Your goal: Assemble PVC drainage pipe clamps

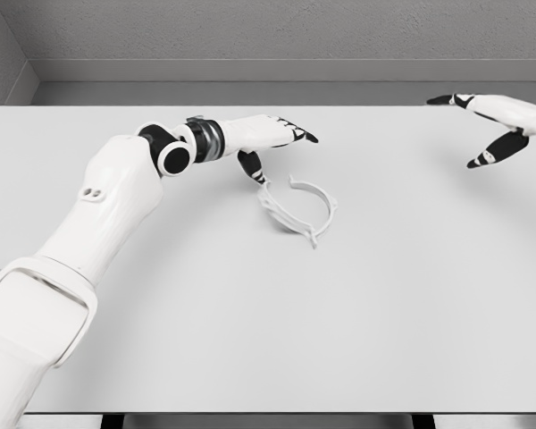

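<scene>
**Left hand poised over the pipe clamp, right hand idle at the far edge**

The left arm (98, 206) enters from about eight o'clock in the head view and reaches up and to the right across the pale tabletop (250, 340). Its white shell ends in a dark, banded wrist, and beyond that the left hand (263, 138) stretches out flat, a little above and left of the picture's middle. The fingers (297, 134) lie extended and close together, pointing toward three o'clock, while the black-tipped thumb (253, 167) drops toward six o'clock — the hand is spread and holds nothing.

Just below the thumb, at about five o'clock from the hand, the white pipe clamp (297, 207) lies on the tabletop near the middle of the picture. It shows as a thin curved band with an open loop on its right side and a flatter, ribbed part on its left. The thumb tip comes very near the clamp's upper left end; whether the two touch cannot be told from this view.

Well apart from the clamp, at about two o'clock in the picture, the right hand (500, 121) comes in from the right edge. Its dark-tipped fingers are splayed wide — one points left along the tabletop's far edge, another angles down toward seven o'clock — and it grips nothing.
</scene>
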{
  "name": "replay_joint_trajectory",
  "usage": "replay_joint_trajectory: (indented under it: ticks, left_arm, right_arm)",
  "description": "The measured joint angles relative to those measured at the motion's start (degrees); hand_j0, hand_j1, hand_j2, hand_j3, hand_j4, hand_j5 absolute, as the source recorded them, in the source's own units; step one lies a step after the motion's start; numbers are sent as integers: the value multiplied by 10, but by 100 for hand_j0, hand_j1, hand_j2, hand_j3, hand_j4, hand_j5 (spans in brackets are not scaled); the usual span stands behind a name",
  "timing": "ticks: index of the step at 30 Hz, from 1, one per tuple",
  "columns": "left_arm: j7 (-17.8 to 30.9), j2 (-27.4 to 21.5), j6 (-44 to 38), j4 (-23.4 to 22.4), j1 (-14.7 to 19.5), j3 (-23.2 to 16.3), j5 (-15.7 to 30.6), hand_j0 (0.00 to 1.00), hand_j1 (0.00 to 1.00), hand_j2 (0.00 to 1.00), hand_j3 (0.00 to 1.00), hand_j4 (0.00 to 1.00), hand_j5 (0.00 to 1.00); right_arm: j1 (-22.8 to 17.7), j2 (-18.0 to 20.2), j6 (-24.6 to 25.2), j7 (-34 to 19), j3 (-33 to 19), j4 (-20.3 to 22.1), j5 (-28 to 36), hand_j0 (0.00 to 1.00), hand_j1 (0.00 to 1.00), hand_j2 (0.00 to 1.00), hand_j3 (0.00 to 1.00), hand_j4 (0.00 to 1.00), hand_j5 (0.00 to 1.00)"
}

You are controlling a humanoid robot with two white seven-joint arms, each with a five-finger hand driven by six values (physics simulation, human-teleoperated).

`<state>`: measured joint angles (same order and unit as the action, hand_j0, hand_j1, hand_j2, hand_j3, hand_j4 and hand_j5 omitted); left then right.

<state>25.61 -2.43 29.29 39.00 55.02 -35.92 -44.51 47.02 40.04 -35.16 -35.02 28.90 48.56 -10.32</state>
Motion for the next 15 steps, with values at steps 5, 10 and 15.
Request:
replay_joint_trajectory:
  ticks: [5, 10, 15]
  left_arm:
    - [0, -3, 0, 0, 0, 0, 1, 100, 100, 100, 100, 100, 100]
    - [0, -8, 1, 5, 2, 1, 1, 100, 100, 100, 100, 100, 100]
    - [0, -12, 1, 8, 2, 1, 2, 100, 100, 100, 100, 100, 100]
  right_arm:
    - [0, 1, 0, 0, -1, 10, 1, 100, 100, 100, 100, 100, 100]
    - [0, 2, 0, 0, -1, 14, 1, 100, 100, 100, 100, 100, 100]
    - [0, 3, 0, 0, -1, 18, 2, 100, 100, 100, 100, 100, 100]
